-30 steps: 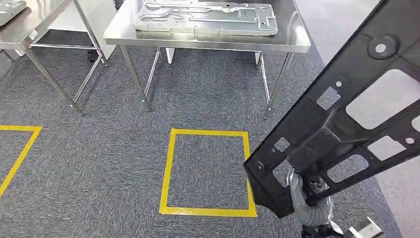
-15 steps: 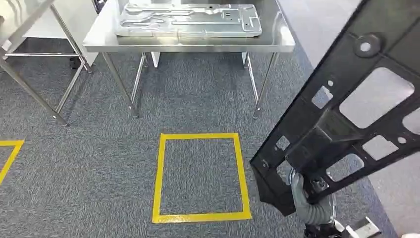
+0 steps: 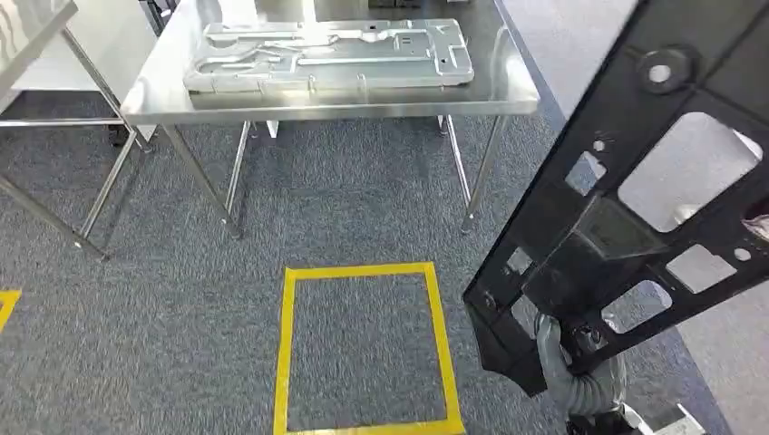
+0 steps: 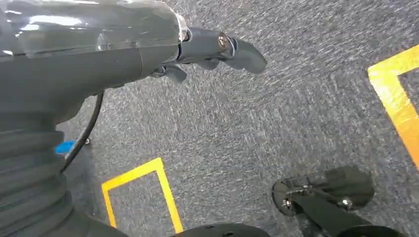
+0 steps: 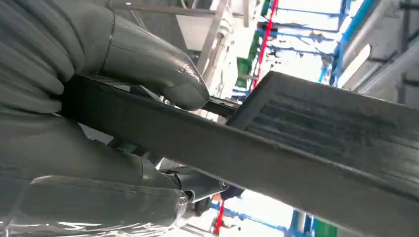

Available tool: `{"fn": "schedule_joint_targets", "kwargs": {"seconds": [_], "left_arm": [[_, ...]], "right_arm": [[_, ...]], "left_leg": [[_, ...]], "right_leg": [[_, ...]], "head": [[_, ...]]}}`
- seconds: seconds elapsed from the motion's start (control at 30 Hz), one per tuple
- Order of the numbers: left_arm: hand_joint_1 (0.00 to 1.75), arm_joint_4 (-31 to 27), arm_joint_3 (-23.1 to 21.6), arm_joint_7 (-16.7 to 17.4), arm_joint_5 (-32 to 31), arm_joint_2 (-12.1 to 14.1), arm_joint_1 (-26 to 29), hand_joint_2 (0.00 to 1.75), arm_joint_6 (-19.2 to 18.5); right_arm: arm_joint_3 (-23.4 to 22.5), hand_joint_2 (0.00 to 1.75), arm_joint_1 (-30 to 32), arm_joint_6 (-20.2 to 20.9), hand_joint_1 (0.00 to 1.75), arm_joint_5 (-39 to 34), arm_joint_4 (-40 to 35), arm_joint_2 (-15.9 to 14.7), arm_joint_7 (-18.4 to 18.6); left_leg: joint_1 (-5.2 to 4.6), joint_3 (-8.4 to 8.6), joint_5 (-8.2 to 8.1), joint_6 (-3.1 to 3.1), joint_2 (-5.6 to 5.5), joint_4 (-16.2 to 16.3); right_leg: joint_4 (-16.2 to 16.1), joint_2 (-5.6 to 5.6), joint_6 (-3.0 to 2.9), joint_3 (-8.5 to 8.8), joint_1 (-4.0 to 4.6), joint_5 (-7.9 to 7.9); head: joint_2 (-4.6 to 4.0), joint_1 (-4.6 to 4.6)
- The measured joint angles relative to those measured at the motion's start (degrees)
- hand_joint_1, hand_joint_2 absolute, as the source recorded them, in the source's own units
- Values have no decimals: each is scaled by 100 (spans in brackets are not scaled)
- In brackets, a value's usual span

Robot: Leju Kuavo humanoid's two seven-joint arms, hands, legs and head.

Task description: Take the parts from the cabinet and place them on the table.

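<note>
Carried part: a large black molded panel with cut-out windows (image 3: 635, 208), held tilted at the robot's right side, well off the floor.
Right hand: the right hand (image 3: 567, 358) is clamped on the panel's lower edge, thumb on one face and fingers on the other.
Left hand: the left hand (image 4: 217, 47) hangs over the grey carpet holding nothing, fingers nearly straight; I cannot tell more.
Change: the stainless steel table (image 3: 508, 95) and the yellow taped square (image 3: 286, 344) have slid lower in the head view, so the robot has walked closer.
Table top: a silver pressed-metal plate (image 3: 331, 54) already lies there.
Meaning: delivery is near; setting down is left.
</note>
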Motion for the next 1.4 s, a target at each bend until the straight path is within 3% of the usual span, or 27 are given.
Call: {"fn": "schedule_joint_targets", "kwargs": {"seconds": [0.07,0.1,0.2,0.27,0.3,0.33,0.37,0.4,0.47,0.57,0.6,0.67,0.7,0.73,0.77,0.8,0.87,0.9,0.93,1.03,1.07,1.13,1.2,1.27,1.3,1.33,1.4], "left_arm": [[0,2,7,61,4,-44,14,175,-46],[0,2,24,92,24,-50,19,175,-52],[0,2,79,194,104,-87,46,175,-85],[0,2,138,260,177,-109,61,175,-89],[0,2,157,286,188,-116,59,175,-101],[0,7,182,328,197,-144,58,175,-111],[0,7,201,361,210,-140,65,175,-118],[0,9,234,389,245,-142,52,175,-157],[0,-2,267,415,265,-162,4,175,-172],[0,-2,317,367,319,-199,-34,175,-181],[0,4,343,332,352,-214,-36,175,-181],[0,4,380,306,361,-221,-23,175,-181],[0,4,402,304,369,-221,-16,175,-181],[0,4,424,273,378,-223,-8,175,-184],[0,4,433,273,372,-223,-21,175,-183],[0,4,433,275,361,-227,-22,175,-183],[0,4,450,273,363,-225,8,175,-181],[0,4,466,240,363,-216,23,175,-166],[0,4,468,232,363,-218,6,175,-166],[0,4,474,190,352,-234,-2,175,-155],[0,7,474,190,343,-264,7,175,-159],[0,7,481,236,341,-267,20,175,-159],[0,13,487,304,323,-271,36,175,-162],[0,15,492,341,306,-271,54,175,-162],[0,15,492,361,302,-273,56,175,-162],[0,15,492,367,297,-273,60,175,-164],[0,24,498,380,291,-271,80,175,-162]], "right_arm": [[2,175,-37,-4,175,138,-22,-85,-7],[7,175,-67,-7,175,208,-17,-136,-13],[11,175,-128,-9,175,308,-17,-306,-17],[28,175,-264,-15,175,345,2,-393,2],[44,175,-335,-29,175,371,18,-424,20],[66,175,-383,-39,175,395,37,-459,64],[79,175,-408,-59,175,424,55,-468,72],[98,175,-431,-105,175,443,87,-474,81],[151,175,-511,-144,175,491,94,-496,127],[245,175,-605,-217,175,496,94,-538,122],[267,175,-614,-230,175,492,112,-555,109],[310,175,-612,-232,175,485,146,-568,92],[328,175,-610,-234,175,485,164,-573,88],[339,175,-609,-234,175,485,177,-577,83],[345,175,-611,-234,175,485,186,-588,76],[356,175,-611,-234,175,483,195,-594,74],[387,175,-605,-236,175,481,199,-608,68],[398,175,-623,-238,175,472,212,-616,61],[402,175,-589,-256,175,459,216,-625,55],[424,175,-544,-348,175,435,214,-669,44],[426,175,-530,-372,175,430,214,-688,35],[435,175,-505,-394,175,426,214,-717,15],[444,175,-437,-404,175,426,216,-745,0],[450,175,-380,-411,175,426,216,-761,-7],[452,175,-360,-413,175,426,216,-765,-11],[459,175,-344,-413,175,428,216,-776,-15],[468,175,-300,-417,175,428,221,-791,-33]], "left_leg": [[77,271,-70,35,-1,-189],[88,395,-115,40,-6,-263],[114,810,-315,13,-33,-435],[149,1098,-494,-30,-53,-476],[170,1225,-596,-53,-52,-481],[186,1356,-709,-84,-47,-483],[180,1441,-810,-115,-37,-495],[166,1566,-939,-141,-56,-469],[123,1838,-971,-247,-27,-584],[168,1535,-666,-326,-5,195],[168,1218,-721,-319,-5,681],[153,615,-1248,-319,-5,1352],[136,377,-1580,-287,-5,1493],[120,221,-1751,-253,-4,1462],[91,156,-1704,-204,-5,1254],[62,171,-1454,-140,-5,930],[-37,280,-476,85,10,111],[-88,272,-179,113,-45,40],[-92,314,-306,50,-46,-18],[-47,527,-208,120,-51,-203],[-33,627,-204,112,-38,-282],[-6,743,-265,129,-35,-346],[17,844,-382,109,-44,-352],[56,1012,-527,64,-71,-352],[85,1135,-623,35,-85,-352],[108,1264,-726,6,-88,-352],[98,1459,-943,-63,-72,-307]], "right_leg": [[838,-53,49,-497,-3,261],[1227,-60,94,-841,-20,196],[1617,-81,192,-1601,-89,-557],[1264,-99,255,-1803,-128,-656],[936,-116,276,-1814,-143,-424],[529,-149,285,-1809,-159,127],[136,-227,273,-1827,-178,985],[32,-339,215,-1832,-164,1339],[94,-241,82,-1757,-136,1135],[34,-181,-92,-1458,-142,1002],[32,-172,-134,-1396,-118,938],[32,-129,-169,-1296,-88,818],[32,-110,-185,-1231,-64,753],[32,-96,-197,-1161,-41,693],[32,-93,-204,-1081,-7,628],[31,-97,-214,-1008,24,571],[18,-103,-233,-899,43,472],[44,-92,-192,-841,99,423],[25,-53,-142,-843,51,396],[167,-52,-44,-796,54,489],[374,-66,-17,-898,39,503],[1052,-72,53,-1374,20,381],[1608,-78,125,-1914,-38,43],[1519,-92,181,-2129,-86,-113],[1194,-96,220,-2103,-110,-14],[790,-114,252,-2032,-128,261],[143,-195,215,-2008,-135,1437]], "head": [[0,-2],[0,-2],[0,0],[0,-2],[0,0],[0,0],[0,2],[0,2],[0,-9],[0,-20],[0,-24],[0,-24],[0,-24],[0,-24],[0,-24],[0,-24],[0,-24],[0,-13],[0,-20],[0,-20],[0,-15],[0,-17],[0,-17],[0,-17],[0,-17],[0,-17],[0,-20]]}}
